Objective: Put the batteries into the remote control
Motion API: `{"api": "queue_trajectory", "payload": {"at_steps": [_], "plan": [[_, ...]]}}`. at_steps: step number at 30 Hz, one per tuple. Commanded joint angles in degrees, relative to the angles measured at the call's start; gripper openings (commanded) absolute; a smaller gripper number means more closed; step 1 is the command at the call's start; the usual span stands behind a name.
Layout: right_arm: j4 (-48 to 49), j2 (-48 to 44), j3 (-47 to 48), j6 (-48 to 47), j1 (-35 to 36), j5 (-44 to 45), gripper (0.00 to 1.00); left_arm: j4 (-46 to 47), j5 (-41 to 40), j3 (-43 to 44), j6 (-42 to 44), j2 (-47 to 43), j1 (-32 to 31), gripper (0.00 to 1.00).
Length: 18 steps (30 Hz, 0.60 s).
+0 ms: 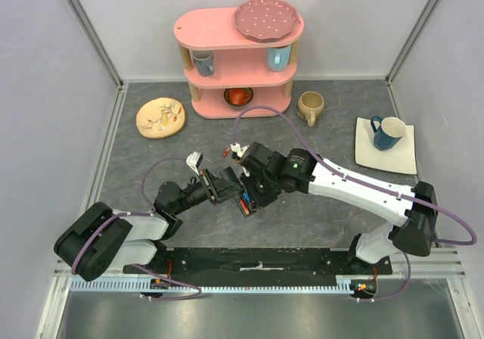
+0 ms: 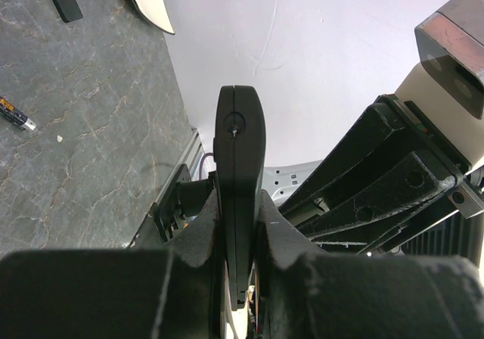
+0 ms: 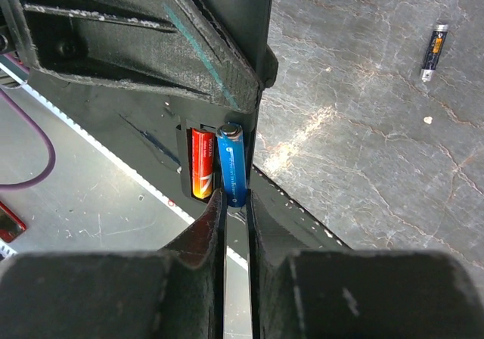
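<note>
Left fingers (image 2: 203, 237) are clamped on the remote control (image 2: 239, 138), propping it edge-on so its recess faces the other arm. Right fingers (image 3: 206, 225) pinch a blue battery (image 3: 232, 165), lining it up beside the red battery (image 3: 200, 172) already seated. A spare battery (image 3: 432, 50) waits on the table (image 3: 363, 142).

Grey table (image 1: 340, 131), loose battery (image 3: 433, 51)

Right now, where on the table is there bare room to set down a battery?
Bare: between yellow plate and left arm; also between beige mug and white square plate. Crowded: the centre, where left gripper and right gripper meet at the remote control.
</note>
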Motion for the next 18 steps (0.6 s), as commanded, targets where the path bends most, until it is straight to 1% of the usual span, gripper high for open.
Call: {"api": "queue_trajectory", "payload": {"at_steps": [1, 7, 18], "plan": [[-0.3, -0.4, 2.9, 0.9, 0.6, -1.6, 0.08, 8.2, -0.3, 0.2, 1.6, -1.4, -0.1, 0.02], [-1.5, -0.9, 3.9, 1.6, 1.4, -2.2, 0.00, 7.7, -0.9, 0.3, 2.2, -1.2, -0.1, 0.02], [-5.8, -1.8, 4.3, 2.3, 1.5, -5.0, 0.00, 6.7, -4.1, 0.2, 3.2, -1.7, -0.1, 0.02]]}}
